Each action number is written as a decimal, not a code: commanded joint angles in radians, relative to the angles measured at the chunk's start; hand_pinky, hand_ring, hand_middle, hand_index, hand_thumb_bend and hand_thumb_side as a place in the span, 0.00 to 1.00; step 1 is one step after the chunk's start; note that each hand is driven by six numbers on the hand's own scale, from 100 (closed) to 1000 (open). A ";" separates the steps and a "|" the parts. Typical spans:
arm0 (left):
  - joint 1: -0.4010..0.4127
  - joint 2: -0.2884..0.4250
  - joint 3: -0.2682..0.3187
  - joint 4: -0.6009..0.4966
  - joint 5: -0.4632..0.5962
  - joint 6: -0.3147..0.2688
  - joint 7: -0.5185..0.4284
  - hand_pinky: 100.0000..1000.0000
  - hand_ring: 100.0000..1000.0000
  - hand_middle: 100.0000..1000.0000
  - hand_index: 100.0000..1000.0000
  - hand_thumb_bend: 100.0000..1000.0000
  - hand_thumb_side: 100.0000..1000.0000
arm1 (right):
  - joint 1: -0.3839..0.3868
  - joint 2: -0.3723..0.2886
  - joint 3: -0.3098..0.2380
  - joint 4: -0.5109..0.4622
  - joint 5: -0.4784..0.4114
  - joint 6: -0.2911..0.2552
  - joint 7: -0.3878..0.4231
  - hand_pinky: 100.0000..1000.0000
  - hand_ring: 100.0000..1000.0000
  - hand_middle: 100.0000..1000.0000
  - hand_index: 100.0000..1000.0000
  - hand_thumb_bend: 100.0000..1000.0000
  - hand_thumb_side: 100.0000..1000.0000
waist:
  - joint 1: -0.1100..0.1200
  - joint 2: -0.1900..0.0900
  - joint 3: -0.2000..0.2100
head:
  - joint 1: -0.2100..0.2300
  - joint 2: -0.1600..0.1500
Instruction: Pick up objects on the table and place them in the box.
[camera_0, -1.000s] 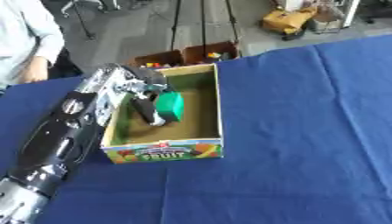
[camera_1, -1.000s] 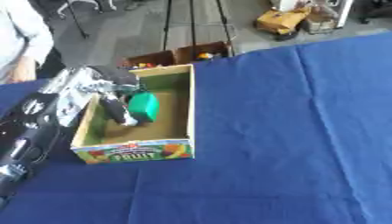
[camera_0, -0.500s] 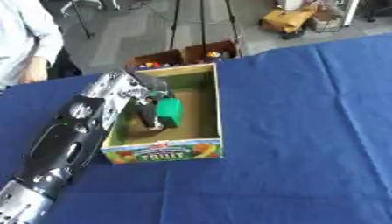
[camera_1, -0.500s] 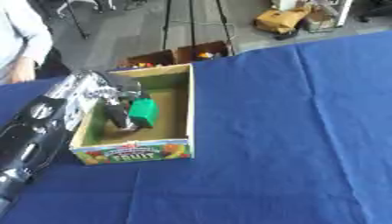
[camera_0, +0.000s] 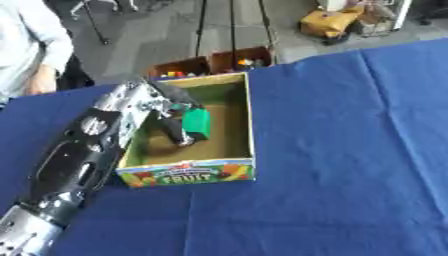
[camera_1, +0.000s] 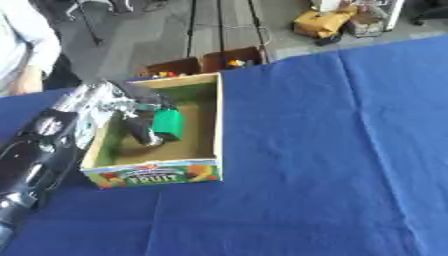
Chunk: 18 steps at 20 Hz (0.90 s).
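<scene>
— Where was the left hand (camera_0: 175, 117)?

— It reached over the left wall of the box (camera_0: 247, 125) and down inside it, with the black and silver arm (camera_0: 83, 150) coming in from the lower left.

— Was it holding anything?

— Yes. Its dark fingers were curled round a green object (camera_0: 196, 123), which sat upright inside the box, near the middle.

— And the box itself?

— It stood open on the blue tablecloth (camera_0: 350, 150), its front panel printed with the word FRUIT.

— The right hand?

— It appeared in neither view.

— Anything else?

— Two brown crates (camera_1: 206, 64) of small coloured things stood on the floor beyond the table.
</scene>
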 joint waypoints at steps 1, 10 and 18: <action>-0.029 0.018 0.019 -0.037 0.028 -0.101 -0.105 0.99 1.00 1.00 1.00 0.36 0.69 | -0.008 -0.010 -0.001 -0.020 -0.004 0.000 0.001 0.64 0.63 0.43 0.60 0.00 0.69 | -0.011 -0.028 0.002 | 0.001 -0.006; -0.028 0.064 0.037 -0.190 0.057 -0.082 -0.105 1.00 1.00 1.00 1.00 0.41 0.71 | -0.003 -0.012 -0.004 -0.020 -0.002 0.001 -0.002 0.64 0.63 0.43 0.60 0.00 0.69 | -0.013 -0.030 0.010 | -0.010 -0.001; 0.031 0.143 0.070 -0.515 0.174 -0.055 -0.102 0.98 1.00 1.00 1.00 0.22 0.62 | -0.003 -0.017 -0.010 -0.020 0.005 0.002 -0.011 0.64 0.63 0.44 0.60 0.00 0.70 | -0.020 -0.031 0.027 | -0.028 0.003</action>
